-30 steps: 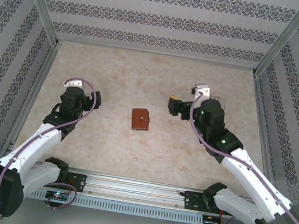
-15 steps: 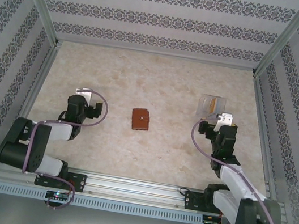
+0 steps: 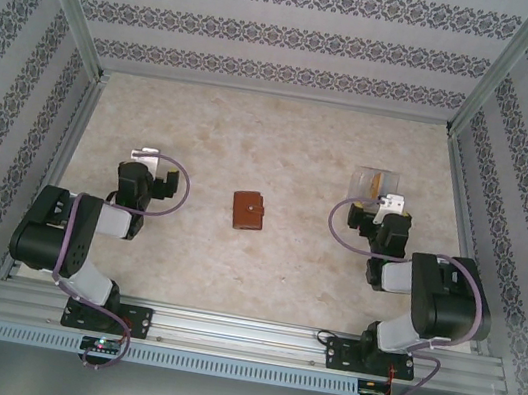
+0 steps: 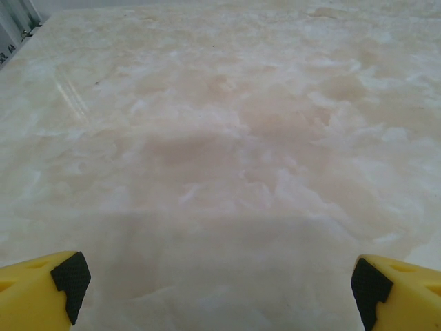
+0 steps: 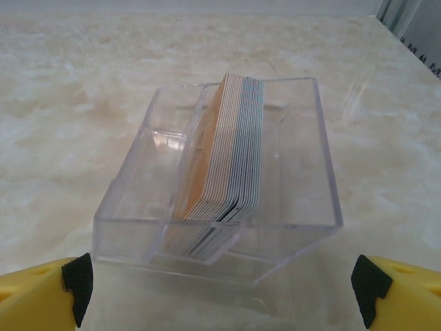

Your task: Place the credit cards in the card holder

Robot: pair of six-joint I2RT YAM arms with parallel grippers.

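Two arms sit folded low near their bases, one at each side of the pale marbled table [image 3: 284, 140]. On the left, the left gripper [image 4: 217, 289] hangs low over bare tabletop, its two yellow fingers spread wide with nothing between them. In the middle lies one card holder [image 3: 249, 210], reddish-brown, closed and flat, well apart from both grippers. Further right stands one clear plastic box [image 5: 303, 158]. In it the credit cards [image 5: 234, 138] stand on edge as a single tightly packed, leaning stack. The stack is too dense to count, with an orange face on its left side and pale and blue-grey edges beside that. Just before the box, the right gripper [image 5: 220, 283] is likewise spread wide and holds nothing, and the box's near wall shows between its two fingertips
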